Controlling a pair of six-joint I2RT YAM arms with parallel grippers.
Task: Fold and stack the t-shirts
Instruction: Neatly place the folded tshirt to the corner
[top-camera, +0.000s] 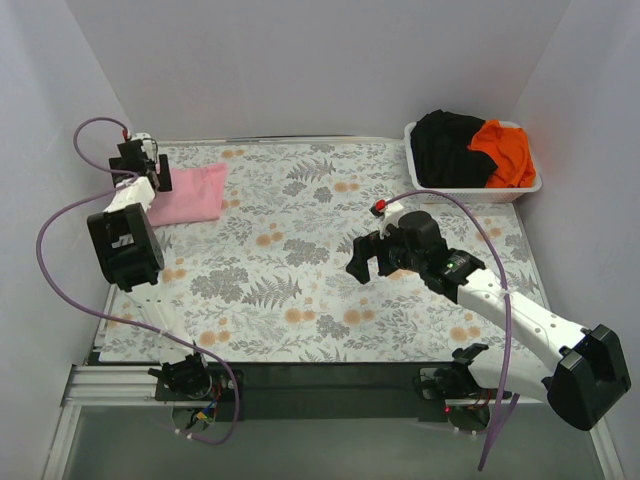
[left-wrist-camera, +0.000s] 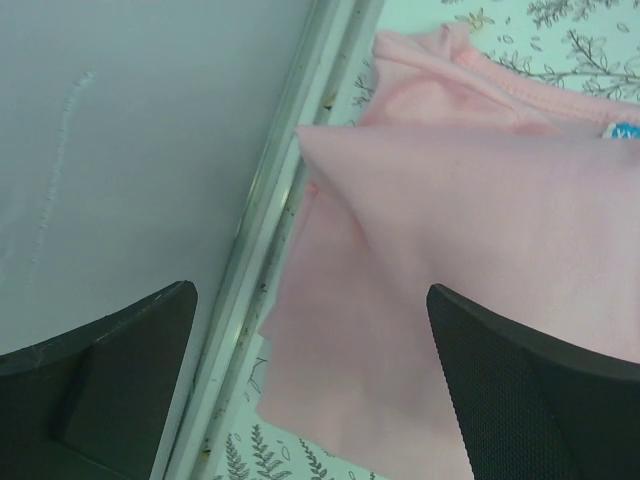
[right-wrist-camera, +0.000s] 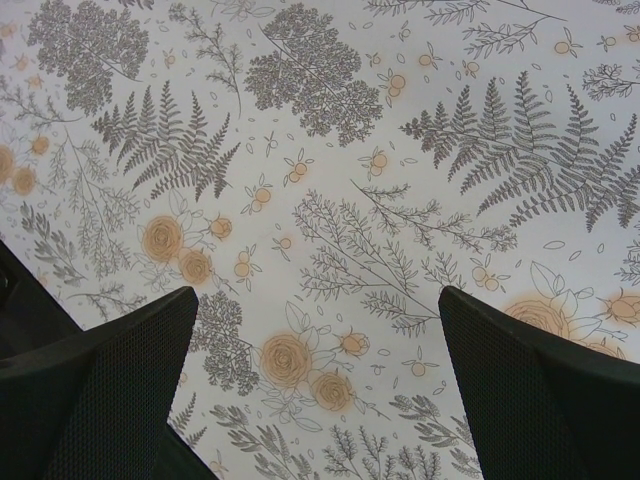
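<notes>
The light pink t-shirt (top-camera: 191, 193) lies folded at the far left of the table, by the left wall; it fills the right part of the left wrist view (left-wrist-camera: 470, 250). My left gripper (top-camera: 150, 170) is open and empty, above the shirt's left edge, its jaws spread wide (left-wrist-camera: 310, 390). The black t-shirt (top-camera: 446, 146) and the bright orange t-shirt (top-camera: 503, 150) lie bunched in the white basket (top-camera: 470, 187) at the far right. My right gripper (top-camera: 366, 260) is open and empty over bare tablecloth near the middle (right-wrist-camera: 315, 390).
The table wears a floral cloth (top-camera: 320, 260). White walls close in on the left, back and right. A metal rail (left-wrist-camera: 270, 250) runs along the left wall beside the pink shirt. Purple cables loop off both arms.
</notes>
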